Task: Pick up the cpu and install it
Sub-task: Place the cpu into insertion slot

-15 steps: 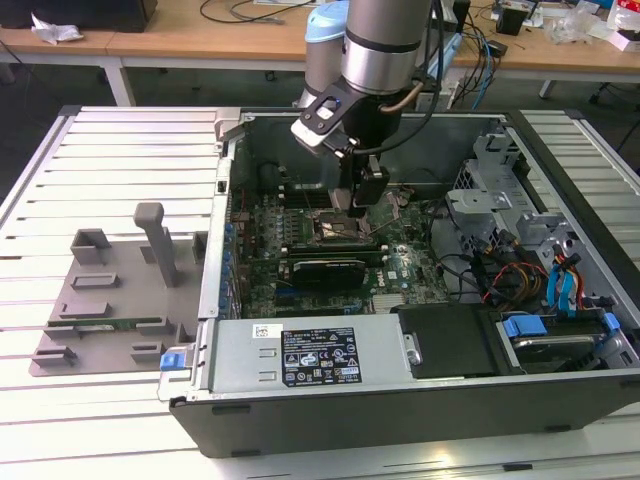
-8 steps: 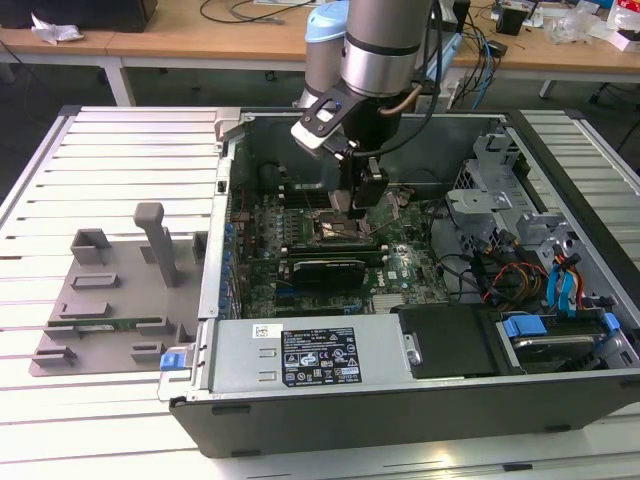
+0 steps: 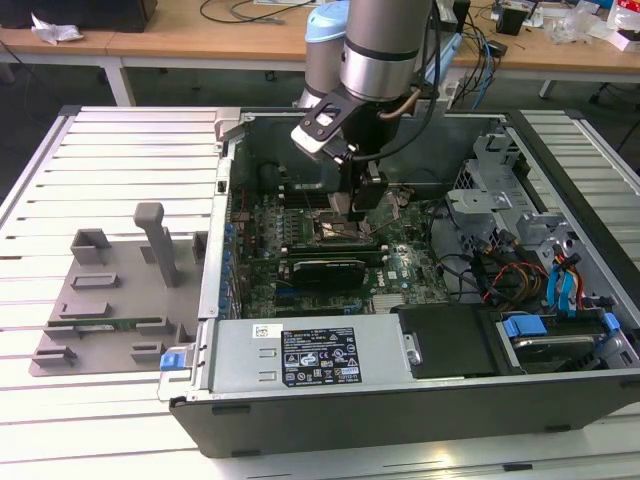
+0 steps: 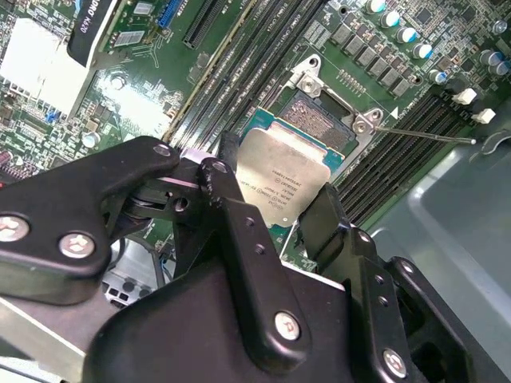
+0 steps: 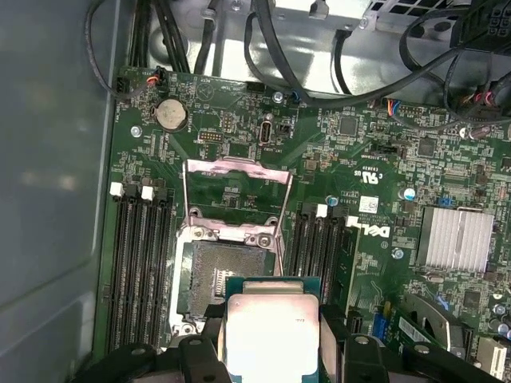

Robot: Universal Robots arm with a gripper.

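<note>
The cpu point(image 4: 283, 179), a flat square chip with a silvery top plate and a green rim, sits clamped between my black fingers point(image 4: 226, 171). My gripper point(image 5: 270, 339) is shut on it by two opposite edges. It hangs tilted just above the open black socket point(image 5: 219, 275), partly overlapping it, and I cannot tell whether it touches. The socket's metal bracket point(image 5: 235, 195) is flipped up and open. In the exterior view my gripper point(image 3: 355, 208) reaches down into the open computer case point(image 3: 400, 395), over the socket point(image 3: 345, 232) on the green motherboard.
Black memory slots point(image 5: 140, 271) flank the socket on both sides. Cables point(image 5: 319, 72) run along the case wall. A finned heatsink point(image 5: 455, 239) sits on the board. A grey fixture tray point(image 3: 110, 290) lies at the exterior view's left, drive cage point(image 3: 500, 190) and wiring at its right.
</note>
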